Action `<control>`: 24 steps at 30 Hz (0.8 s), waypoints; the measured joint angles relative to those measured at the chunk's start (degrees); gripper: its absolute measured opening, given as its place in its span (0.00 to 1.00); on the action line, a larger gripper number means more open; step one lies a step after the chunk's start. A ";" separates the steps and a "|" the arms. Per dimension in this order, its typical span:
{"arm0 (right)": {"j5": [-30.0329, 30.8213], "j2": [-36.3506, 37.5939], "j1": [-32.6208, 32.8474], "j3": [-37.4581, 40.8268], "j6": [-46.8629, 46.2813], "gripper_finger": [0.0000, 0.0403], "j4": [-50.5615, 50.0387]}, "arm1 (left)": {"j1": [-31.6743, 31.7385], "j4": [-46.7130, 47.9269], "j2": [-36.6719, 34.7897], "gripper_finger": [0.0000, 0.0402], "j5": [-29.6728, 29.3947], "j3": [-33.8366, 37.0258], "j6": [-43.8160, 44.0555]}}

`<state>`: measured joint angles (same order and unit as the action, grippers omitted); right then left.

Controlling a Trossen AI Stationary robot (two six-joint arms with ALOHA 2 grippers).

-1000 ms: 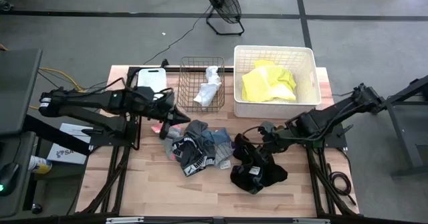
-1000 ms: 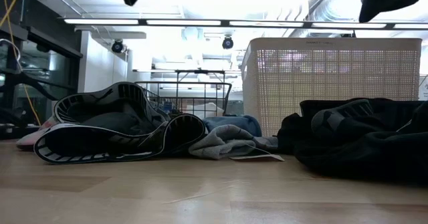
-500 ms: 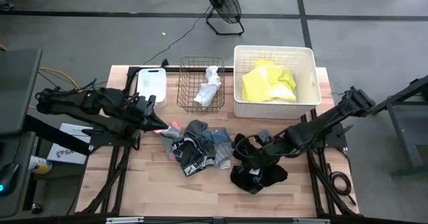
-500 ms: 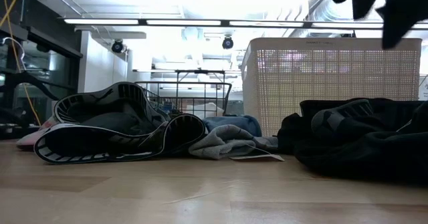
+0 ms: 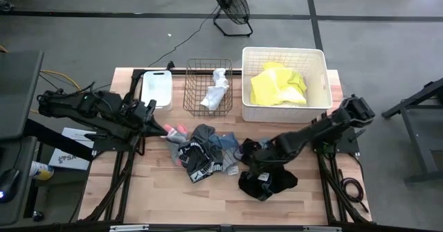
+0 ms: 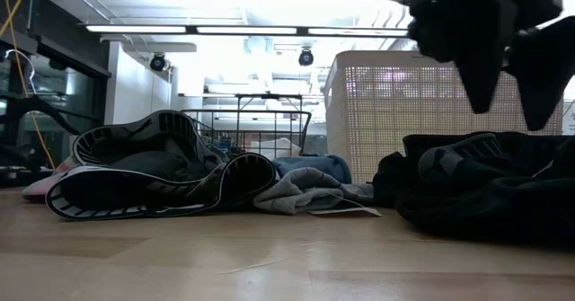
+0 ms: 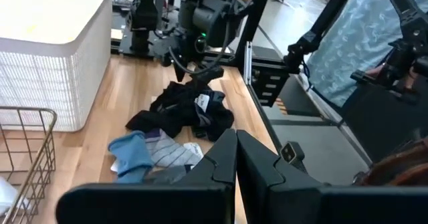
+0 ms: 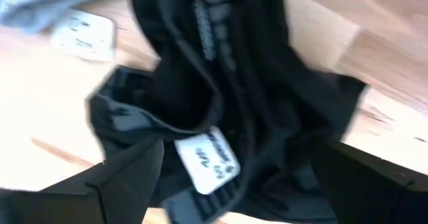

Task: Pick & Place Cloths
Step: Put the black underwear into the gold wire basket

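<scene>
Hovering my right gripper point(image 5: 250, 164) spread wide, empty, over the black cloth point(image 5: 266, 180) on the table point(image 5: 145, 190), left gripper point(image 5: 163, 127) pressed together beside the pile point(image 5: 206, 152), two tubs, one basket point(image 5: 208, 86)

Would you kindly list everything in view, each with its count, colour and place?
Large tub: one, white, table's far right.
Neon-yellow cloth: one, inside large tub.
Wire basket: one, copper, far centre.
White cloth: one, in wire basket.
Small tub: one, white, far left.
Mixed cloth pile: grey-blue, black with white print, table centre.
Black cloth: one, near right.
Pink-red piece: small, beside left gripper.
Fan: one, black, floor beyond.
Left gripper: shut, left of pile.
Right gripper: open, above black cloth.
</scene>
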<state>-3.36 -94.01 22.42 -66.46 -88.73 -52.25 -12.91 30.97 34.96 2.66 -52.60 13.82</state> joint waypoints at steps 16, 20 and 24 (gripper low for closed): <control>1.45 -0.05 -3.85 0.00 -0.08 0.91 1.71 | 0.00 1.00 0.02 0.02 0.23 0.00 0.59; 3.33 -0.85 -3.85 -0.02 -0.90 0.91 -0.04 | 0.00 1.70 0.02 0.02 0.24 0.00 0.86; 2.90 -3.56 -3.83 -0.02 -1.22 0.91 -0.54 | 0.00 3.15 0.04 0.02 0.28 0.00 1.46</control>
<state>-0.46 -97.57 18.59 -66.48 -89.95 -52.79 -12.91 34.11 34.99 2.94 -52.60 15.29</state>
